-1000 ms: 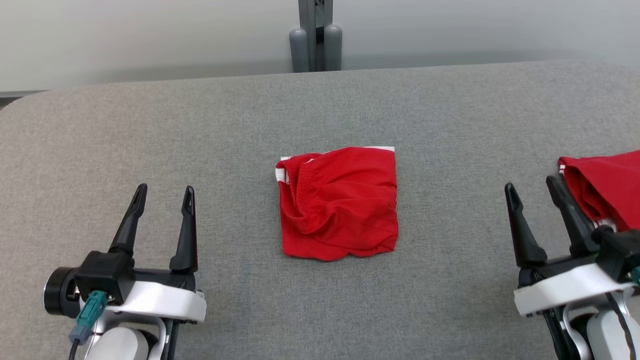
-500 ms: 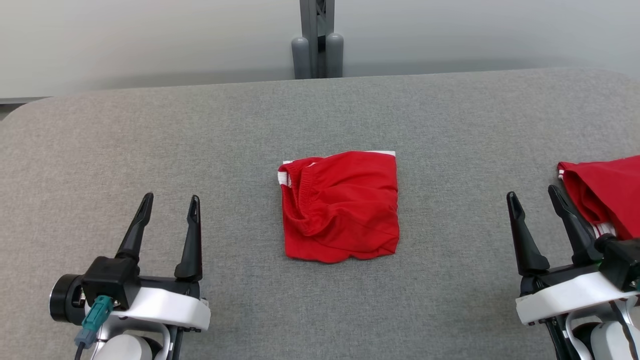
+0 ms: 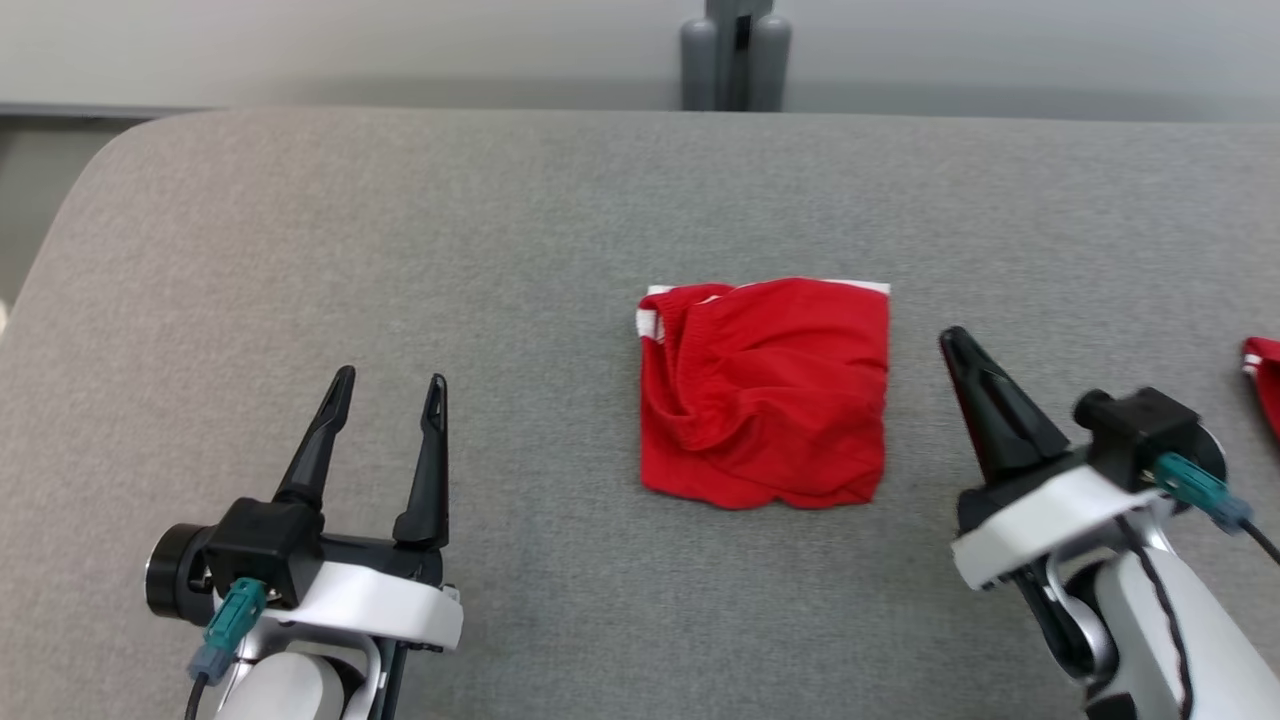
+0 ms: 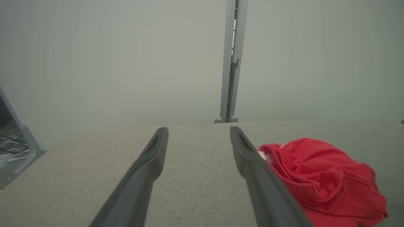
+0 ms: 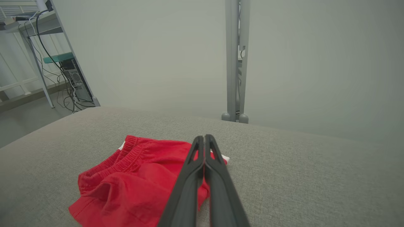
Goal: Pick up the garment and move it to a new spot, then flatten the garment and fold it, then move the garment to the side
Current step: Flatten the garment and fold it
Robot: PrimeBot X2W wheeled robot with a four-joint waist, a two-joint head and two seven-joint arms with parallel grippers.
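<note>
left gripper (image 3: 390, 378) hangs over the grey surface (image 3: 500, 250) with jaws apart, well left of the folded red garment (image 3: 765, 395) at centre. the right gripper (image 3: 955, 340), open a second ago, has closed its jaws on nothing and swung in beside the garment's right edge, likely to nudge it aside. a second red cloth (image 3: 1265, 385) at far right is the only thing near that path.

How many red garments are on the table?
2. Folded red shorts lie central on the grey table; a second red garment is cut off at the head view's right edge. Others may be out of frame.
</note>
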